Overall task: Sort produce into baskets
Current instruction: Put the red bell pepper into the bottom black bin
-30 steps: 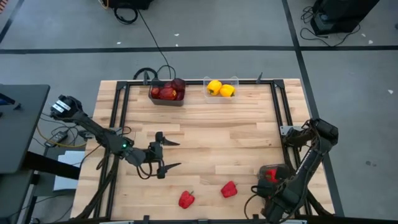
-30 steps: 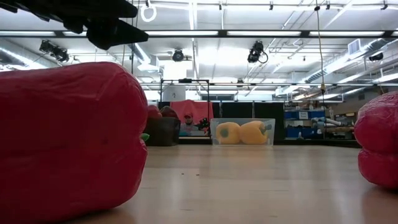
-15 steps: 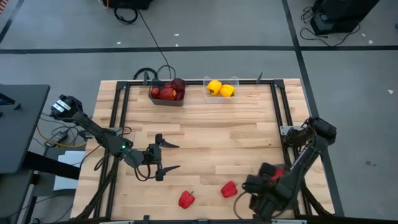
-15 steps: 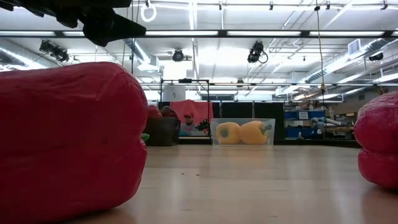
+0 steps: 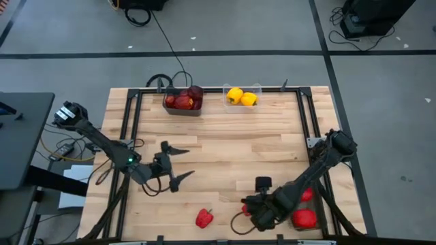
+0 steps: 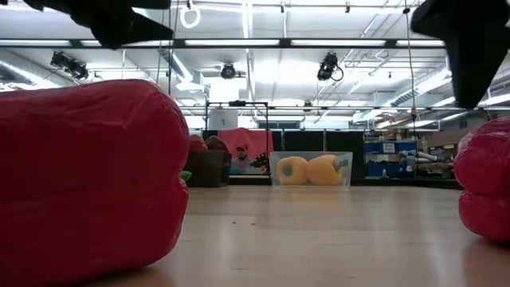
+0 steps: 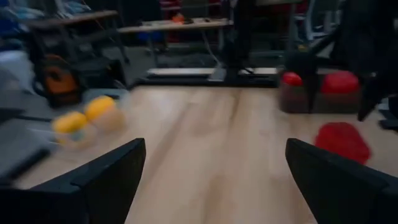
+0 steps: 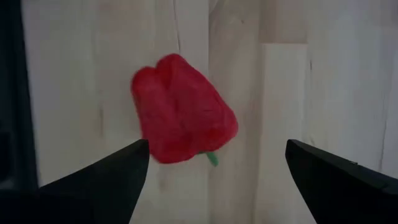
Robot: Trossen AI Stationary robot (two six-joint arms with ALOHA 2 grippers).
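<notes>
Above a red pepper (image 8: 182,109): right gripper (image 5: 253,209) spread, empty | left gripper (image 5: 176,162) spread mid-table | second pepper (image 5: 204,218) nearby

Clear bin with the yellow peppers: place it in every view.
High view: clear bin at the table's far edge, centre.
Low view: centre, far across the table.
Left wrist view: blurred yellow, far off.
Right wrist view: not in it.
Landmark: dark bin beside it, high and low views.

Probably lab or workshop: exposed ceiling with strip lights (image 6: 239,41), grey floor (image 5: 225,27) with loose cables (image 5: 167,41), framed wooden table (image 5: 231,153).
</notes>
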